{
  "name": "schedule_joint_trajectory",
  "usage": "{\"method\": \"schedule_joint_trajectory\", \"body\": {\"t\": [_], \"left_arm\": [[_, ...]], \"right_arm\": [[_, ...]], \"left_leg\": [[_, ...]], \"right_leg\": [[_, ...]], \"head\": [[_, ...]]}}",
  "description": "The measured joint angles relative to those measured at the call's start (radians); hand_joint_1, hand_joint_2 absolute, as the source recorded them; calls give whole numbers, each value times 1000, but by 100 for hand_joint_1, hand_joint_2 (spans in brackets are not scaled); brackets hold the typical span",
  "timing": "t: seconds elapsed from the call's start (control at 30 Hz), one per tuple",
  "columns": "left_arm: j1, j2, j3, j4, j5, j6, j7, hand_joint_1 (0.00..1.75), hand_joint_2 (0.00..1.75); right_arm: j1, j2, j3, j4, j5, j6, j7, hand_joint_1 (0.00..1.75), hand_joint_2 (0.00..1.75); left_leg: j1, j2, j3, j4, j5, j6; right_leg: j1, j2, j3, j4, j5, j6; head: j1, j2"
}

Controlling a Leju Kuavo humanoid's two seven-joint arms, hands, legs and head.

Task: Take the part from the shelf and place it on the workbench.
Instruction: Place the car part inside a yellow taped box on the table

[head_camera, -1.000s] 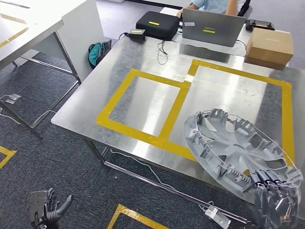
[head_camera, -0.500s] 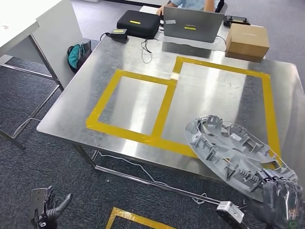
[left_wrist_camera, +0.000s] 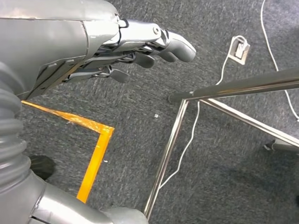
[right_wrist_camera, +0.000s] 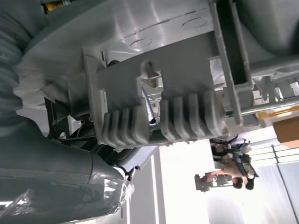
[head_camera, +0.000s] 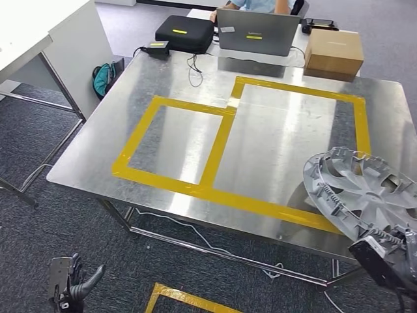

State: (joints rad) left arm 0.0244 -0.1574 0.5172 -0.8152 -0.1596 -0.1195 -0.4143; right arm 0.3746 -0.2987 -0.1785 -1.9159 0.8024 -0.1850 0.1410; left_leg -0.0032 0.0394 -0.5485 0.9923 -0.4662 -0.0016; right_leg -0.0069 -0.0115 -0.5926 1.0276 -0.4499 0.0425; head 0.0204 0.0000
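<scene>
— Over the tabletop's (head_camera: 147, 156) near right corner, what hangs?
— A grey hubcap (head_camera: 366, 192), tilted, held at its near rim by the right hand (head_camera: 393, 257).
— And the left hand (head_camera: 73, 287)?
— Low by the floor, fingers (left_wrist_camera: 141, 46) loosely spread, holding nothing.

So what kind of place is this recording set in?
Probably a robot test lab in an office: a steel workbench marked with yellow tape, grey carpet, and a laptop at the far edge. The right hand carries a wheel cover.

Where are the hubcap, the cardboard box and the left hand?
hubcap (head_camera: 366, 192): head view, on a spoke near its hub.
cardboard box (head_camera: 334, 49): head view, on its top face.
left hand (head_camera: 73, 287): head view, on its palm.
</scene>
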Motion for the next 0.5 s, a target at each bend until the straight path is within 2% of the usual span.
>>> {"method": "schedule_joint_trajectory", "body": {"t": [0.13,0.23,0.37,0.5], "left_arm": [[-4,5,-3,14,-4,-1,0,0,175],[-10,12,-10,25,-9,-3,-2,0,175],[-28,22,-29,47,-16,-3,-8,0,175],[-53,30,-61,70,-19,-3,-13,0,175]], "right_arm": [[-14,-5,-22,21,-2,33,26,169,175],[-60,-33,-40,62,-8,80,47,169,175],[-164,-92,-33,153,54,135,49,169,175],[-292,-155,49,268,164,176,16,169,175]], "left_leg": [[-1,0,0,0,1,-1],[-3,0,0,0,1,-1],[-4,0,-1,0,2,-1],[-5,0,-2,1,5,1]], "right_leg": [[-1,0,1,0,1,0],[-2,1,1,-1,3,1],[-3,2,1,-4,8,3],[-4,3,1,-5,11,4]], "head": [[0,0],[0,0],[0,0],[1,0]]}}
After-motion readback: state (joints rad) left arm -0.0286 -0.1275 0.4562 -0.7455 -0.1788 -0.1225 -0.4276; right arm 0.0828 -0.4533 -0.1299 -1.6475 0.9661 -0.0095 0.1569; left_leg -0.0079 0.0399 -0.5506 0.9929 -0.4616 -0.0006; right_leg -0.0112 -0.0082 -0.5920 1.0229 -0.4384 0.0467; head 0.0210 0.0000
